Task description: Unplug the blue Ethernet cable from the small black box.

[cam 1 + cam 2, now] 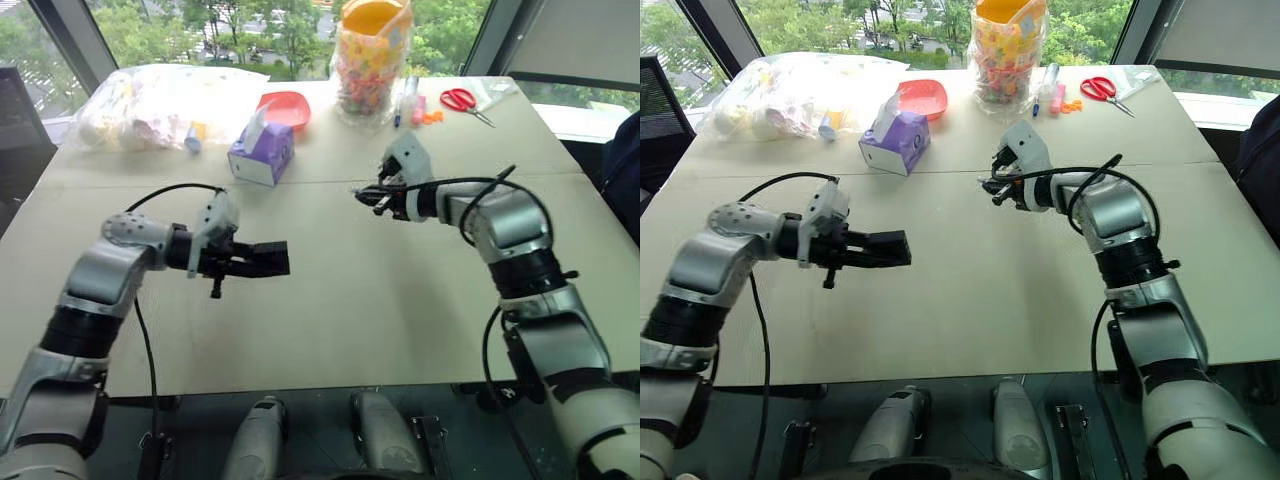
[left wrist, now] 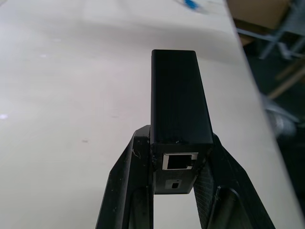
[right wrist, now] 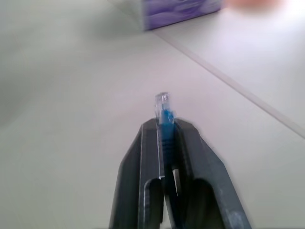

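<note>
**Plug free of the box; both parts held apart over the worktop**

Nearest the head camera: the left gripper (image 1: 262, 260), out over the near left part of the worktop (image 1: 380, 330), not resting on it. Its two black fingers (image 2: 125, 191) are clamped on the flanks of the small black box (image 2: 180, 102). Box held roughly level, long axis pointing toward the table's middle. In the left wrist view the port faces back toward the wrist and looks empty, with no plug seated. Likely reason for the side grip: it leaves the port end clear and steadies the box against a pull.

Right gripper (image 1: 372, 197) is farther in, near the middle seam of the worktop and right of centre, well apart from the box. Fingers (image 3: 150, 164) are pressed together on the blue Ethernet cable (image 3: 166, 130) just behind its clear plug, which juts past the fingertips, bare. Gripping close to the plug gives control of the connector itself, not the slack cord. Run of cable behind the grip cannot be made out.

Judgement: the unplugging itself looks done; setting parts down may remain.

Far edge of worktop: purple tissue box (image 1: 262, 152), red bowl (image 1: 285, 106), candy jar (image 1: 371, 62), red scissors (image 1: 462, 101), plastic bag (image 1: 165, 105). All clear of both arms.
</note>
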